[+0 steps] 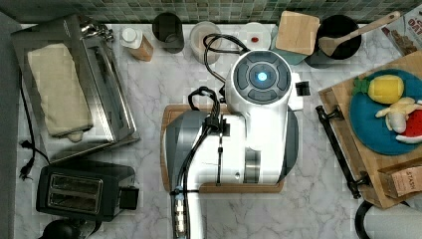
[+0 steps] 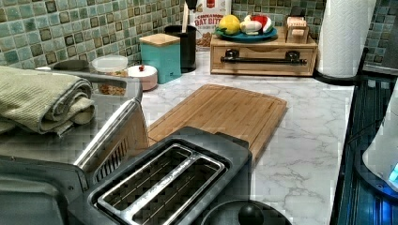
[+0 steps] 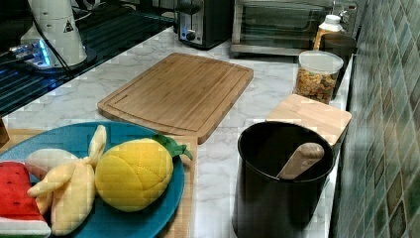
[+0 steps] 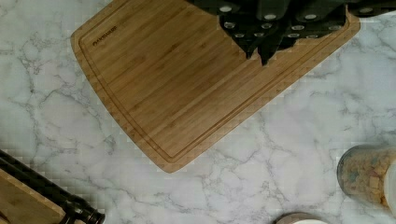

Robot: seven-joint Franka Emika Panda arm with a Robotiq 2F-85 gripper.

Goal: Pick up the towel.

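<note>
I am at the very start of this job: my arm (image 1: pixel 259 114) hangs over the wooden cutting board (image 3: pixel 181 91) in the middle of the marble surface (image 2: pixel 305 140), and the towel (image 1: pixel 58 89) has not been touched. It lies folded, long and cream-coloured, on top of the toaster oven (image 1: pixel 107 94) at the top view's left, well apart from me; the left view shows its rolled fold facing the board. My jaws show as dark shapes in the wrist view, hanging above one corner of the board, but I cannot tell whether they are apart or together. As I judge it, the next move calls for a long swing across to the oven, ending above the middle of the cloth, with the jaws spread across its narrow width and then lowered far enough to pinch a good fold without striking the metal top beneath. The black toaster (image 1: pixel 87 191) stands just beside the oven, toward the top view's lower left, so I should come in from above rather than low along the surface. As for writing: a cereal box (image 2: pixel 211 18) by the tiled wall reads something like "CINNAMON OAT BITES" in the left view, a small carton (image 1: pixel 405 180) on the wooden tray (image 1: pixel 348 99) shows the letters "STASH", and the board bears a burnt-in mark near one corner that I cannot read.
</note>
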